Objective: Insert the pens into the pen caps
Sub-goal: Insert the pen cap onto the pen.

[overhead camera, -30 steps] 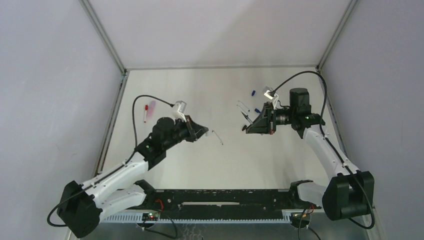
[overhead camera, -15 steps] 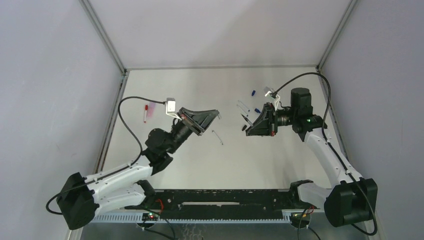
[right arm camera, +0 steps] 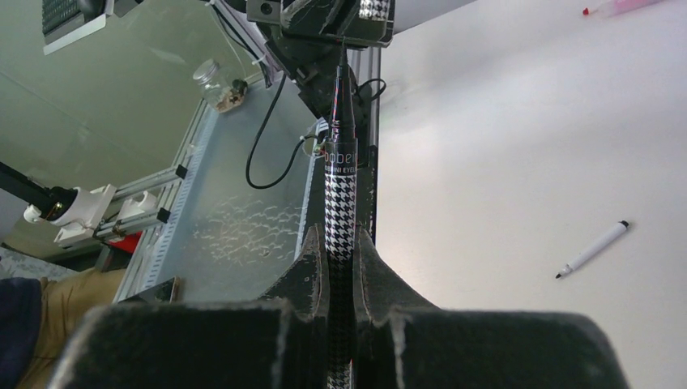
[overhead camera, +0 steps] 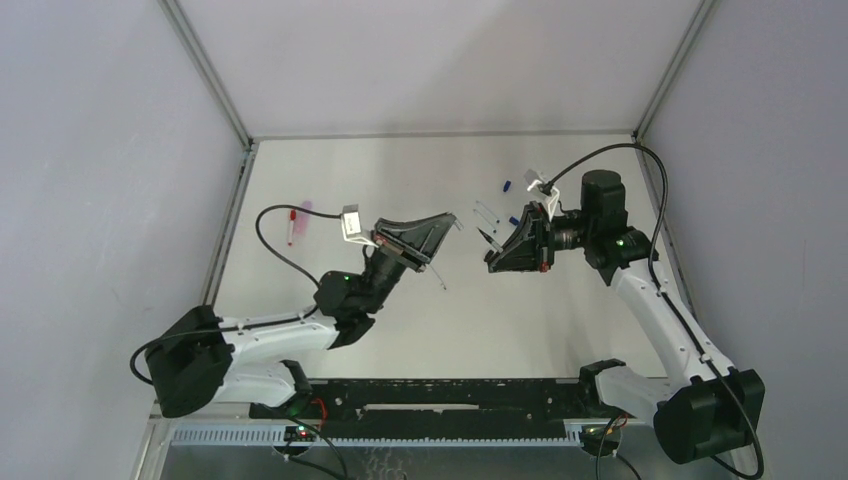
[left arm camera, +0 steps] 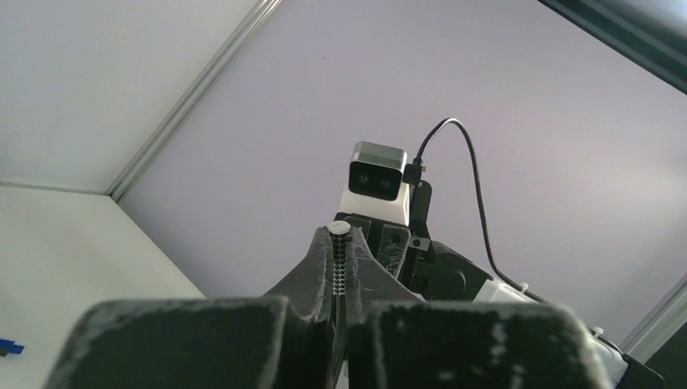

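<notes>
While both arms are held above the pale white table [overhead camera: 400,170], the right gripper [right arm camera: 340,243] is clamped on a slim black-and-white houndstooth pen [right arm camera: 339,186]. The pen's dark pointed tip is aimed at the left gripper [left arm camera: 338,243] facing it. The left gripper's fingers are pressed together on a thin houndstooth-patterned cap [left arm camera: 339,229], whose pale round end shows at their tips. The pen tip and cap do not touch. On the table, just beside the left gripper in the overhead view, lies a white stick pen with a black tip [right arm camera: 591,250]. A thick pink marker [overhead camera: 305,207] and a thin red pen [overhead camera: 291,230] lie close together near the left wall. Small blue caps [overhead camera: 507,185] rest toward the far right, near the right arm's wrist.
</notes>
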Controlling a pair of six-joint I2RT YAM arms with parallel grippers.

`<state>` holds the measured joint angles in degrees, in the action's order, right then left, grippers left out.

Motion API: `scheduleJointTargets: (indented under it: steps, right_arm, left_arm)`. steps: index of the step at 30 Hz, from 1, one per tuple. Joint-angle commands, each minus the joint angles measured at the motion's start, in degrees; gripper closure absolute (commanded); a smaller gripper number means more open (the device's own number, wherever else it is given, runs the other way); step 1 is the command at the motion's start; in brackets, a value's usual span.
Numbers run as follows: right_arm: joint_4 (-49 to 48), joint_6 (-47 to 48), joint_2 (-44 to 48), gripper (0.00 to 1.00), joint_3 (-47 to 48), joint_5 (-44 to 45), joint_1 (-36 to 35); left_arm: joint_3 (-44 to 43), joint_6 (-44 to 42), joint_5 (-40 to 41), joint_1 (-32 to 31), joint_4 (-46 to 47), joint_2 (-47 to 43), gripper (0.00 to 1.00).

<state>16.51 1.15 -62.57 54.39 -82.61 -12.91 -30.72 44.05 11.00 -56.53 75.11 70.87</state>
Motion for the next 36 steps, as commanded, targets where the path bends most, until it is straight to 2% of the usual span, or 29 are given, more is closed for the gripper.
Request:
scheduleJointTargets:
  steps: [1, 36]
  right_arm:
    - [-0.2, -0.8, 1.1, 1.0, 2.3, 0.1, -0.5]
    - [-2.8, -3.6, 1.2, 1.0, 2.4, -0.5, -2.0]
  left_arm:
    - [-4.7, -3.0, 2.3, -2.1, 6.2, 1.4, 1.0]
    - [-6.5, -1.1, 4.5, -4.4, 8.5, 5.8, 1.0]
